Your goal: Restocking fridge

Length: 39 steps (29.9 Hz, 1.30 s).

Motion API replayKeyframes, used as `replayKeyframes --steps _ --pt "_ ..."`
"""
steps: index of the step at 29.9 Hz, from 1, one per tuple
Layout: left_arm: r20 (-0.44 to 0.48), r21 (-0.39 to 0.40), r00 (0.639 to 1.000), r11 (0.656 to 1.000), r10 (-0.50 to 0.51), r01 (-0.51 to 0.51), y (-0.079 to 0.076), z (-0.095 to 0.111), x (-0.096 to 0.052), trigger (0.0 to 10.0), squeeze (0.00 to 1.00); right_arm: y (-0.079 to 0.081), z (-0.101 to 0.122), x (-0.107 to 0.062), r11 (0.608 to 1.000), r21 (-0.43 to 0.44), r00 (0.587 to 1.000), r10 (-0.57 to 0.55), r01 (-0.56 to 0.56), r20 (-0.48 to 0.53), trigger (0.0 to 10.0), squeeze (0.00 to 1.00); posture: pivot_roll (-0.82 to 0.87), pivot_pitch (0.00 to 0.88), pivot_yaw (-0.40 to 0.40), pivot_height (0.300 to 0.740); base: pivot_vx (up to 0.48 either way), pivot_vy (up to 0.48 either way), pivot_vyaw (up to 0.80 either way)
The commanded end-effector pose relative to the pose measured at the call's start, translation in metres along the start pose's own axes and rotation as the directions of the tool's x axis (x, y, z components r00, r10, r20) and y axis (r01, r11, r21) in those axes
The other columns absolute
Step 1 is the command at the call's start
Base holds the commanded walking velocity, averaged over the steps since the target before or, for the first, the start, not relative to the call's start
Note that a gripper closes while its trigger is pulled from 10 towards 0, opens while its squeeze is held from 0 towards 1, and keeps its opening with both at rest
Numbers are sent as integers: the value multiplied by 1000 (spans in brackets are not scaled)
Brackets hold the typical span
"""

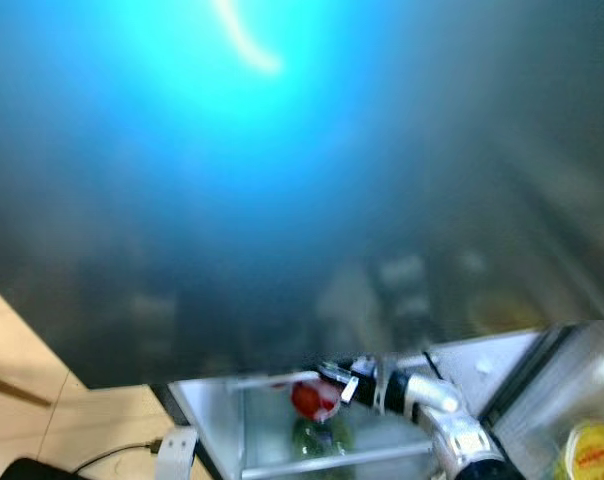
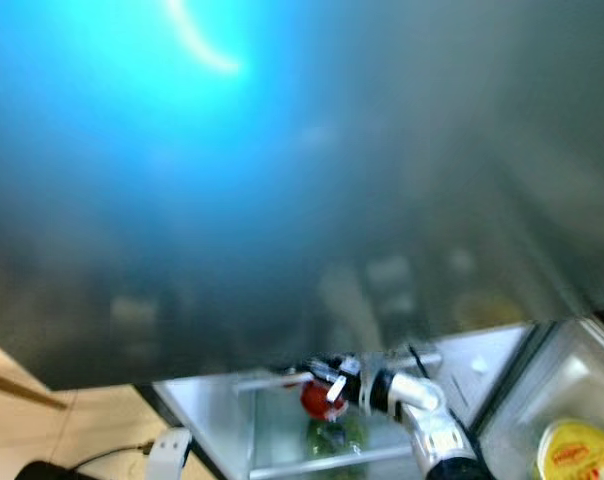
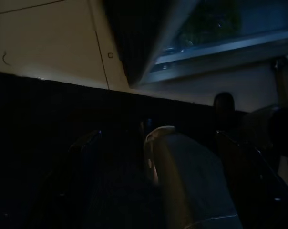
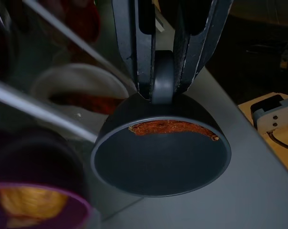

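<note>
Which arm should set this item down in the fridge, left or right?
Right. The right gripper is shut on the handle of a dark bowl and already reaches into the fridge drawer. The left gripper hangs low in shadow.

You see a dark grey bowl (image 4: 160, 155) with rust-orange food, a purple-rimmed bowl (image 4: 36, 210) holding yellow, a yellow lid (image 1: 594, 452), and a beige floor (image 1: 32, 400).

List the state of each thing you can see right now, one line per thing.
Right gripper: shut on the dark bowl's handle.
Dark bowl: held tilted, reddish-brown food inside.
Fridge drawer: open, greens inside.
Yellow-lidded tub: lid on.
Left gripper: hangs idle in the dark.
</note>
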<state>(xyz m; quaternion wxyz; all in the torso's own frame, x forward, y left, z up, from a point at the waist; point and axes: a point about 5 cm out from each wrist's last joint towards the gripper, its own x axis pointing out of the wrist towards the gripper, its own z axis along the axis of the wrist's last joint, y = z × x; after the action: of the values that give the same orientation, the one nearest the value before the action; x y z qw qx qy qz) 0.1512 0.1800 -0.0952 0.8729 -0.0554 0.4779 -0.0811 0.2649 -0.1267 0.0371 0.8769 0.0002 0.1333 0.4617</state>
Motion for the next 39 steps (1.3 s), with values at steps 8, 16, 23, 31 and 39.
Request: replayKeyframes --steps 8,16,23,31,39 --pt "-18 11 1000 1000 -7 7 0 0 0 10000 0 1 6 -3 999 -6 999 36 -36 5 10000 0 -90 0 67 740 0 0 0" --pt "-50 8 999 1000 -13 13 -3 -5 1 10000 0 2 5 -7 999 -5 999 38 -38 -12 10000 0 -101 0 74 740 -91 0 0" --pt "-44 -4 999 1000 -20 20 -5 -6 1 10000 0 -2 5 -13 1000 -5 1000 19 -19 -20 10000 0 -103 0 74 740 -395 0 0" --pt "-48 -9 999 1000 -22 22 -6 -7 1 10000 0 -16 7 -29 997 -17 996 -72 71 -44 10000 0 -111 0 76 740 0 0 0" --pt "-51 -9 998 1000 -26 25 -7 -7 1 10000 0 -20 7 -35 995 -19 993 -103 102 -55 10000 0 -114 0 77 740 0 0 0"
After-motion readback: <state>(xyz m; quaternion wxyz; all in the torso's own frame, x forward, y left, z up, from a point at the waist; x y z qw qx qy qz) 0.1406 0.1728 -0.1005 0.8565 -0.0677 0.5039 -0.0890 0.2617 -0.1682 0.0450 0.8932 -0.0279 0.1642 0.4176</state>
